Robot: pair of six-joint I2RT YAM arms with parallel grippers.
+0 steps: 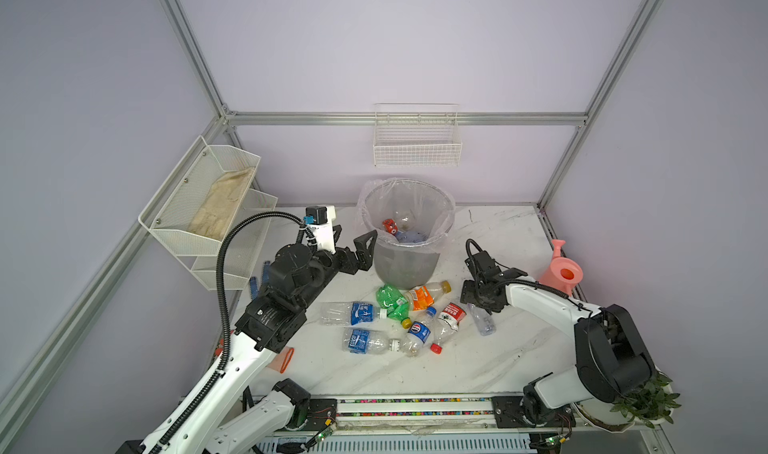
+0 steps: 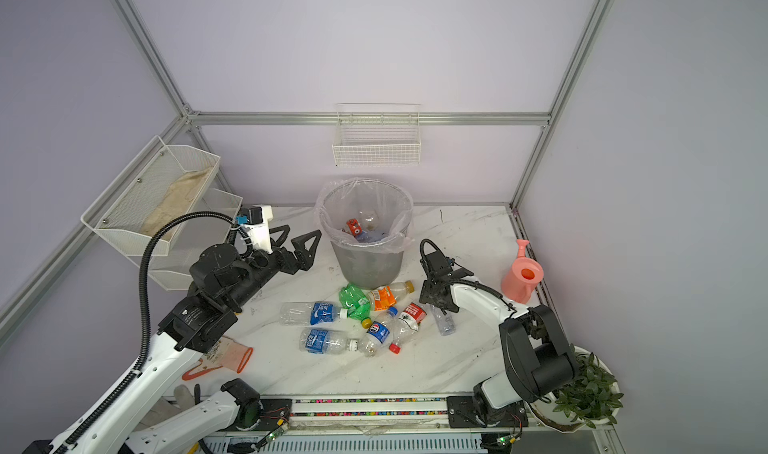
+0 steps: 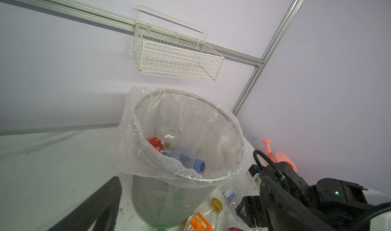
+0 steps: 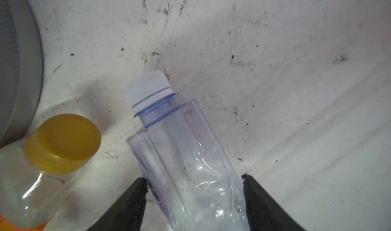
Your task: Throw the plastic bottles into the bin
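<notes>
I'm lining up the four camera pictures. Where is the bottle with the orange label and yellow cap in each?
Top view: orange-label bottle lies at the bin's foot, cap pointing right.
Top view: orange-label bottle, same spot by the bin.
Left wrist: orange-label bottle beside the bin's base.
Right wrist: orange-label bottle, cap nearest, beside the clear bottle.
Shared landmark: the bin, in all four views.

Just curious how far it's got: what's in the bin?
The bin holds a clear bottle, a red-labelled bottle and a pale blue bottle with a blue cap. Anything beneath them is hidden.
</notes>
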